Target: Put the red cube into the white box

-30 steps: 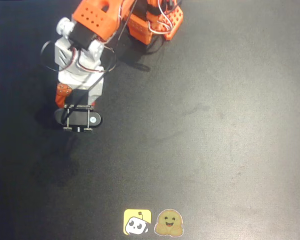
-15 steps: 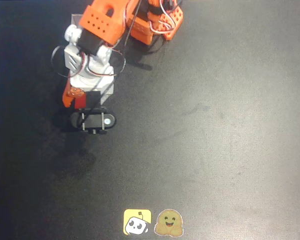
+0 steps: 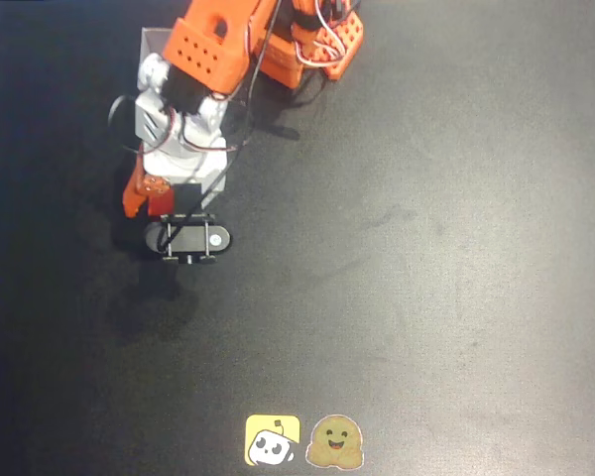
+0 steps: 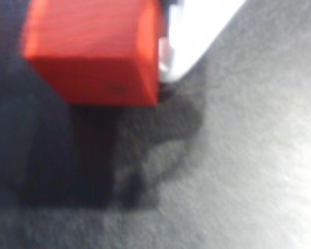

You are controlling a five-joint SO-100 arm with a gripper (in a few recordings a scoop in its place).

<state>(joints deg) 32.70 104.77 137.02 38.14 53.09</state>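
the gripper (image 3: 166, 201) is open around the red cube (image 4: 93, 49), still on the table between the jaws, so close on it, lift it and carry it level until the white box (image 3: 156, 45) behind the jaws lies directly beneath.

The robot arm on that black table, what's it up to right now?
The orange and white arm has its open gripper around the red cube, which rests on the black table; the wrist view shows the cube's shadow on the surface beside it. The white box sits near the arm's base, mostly hidden under the arm in the overhead view. The cube is not in the box yet.
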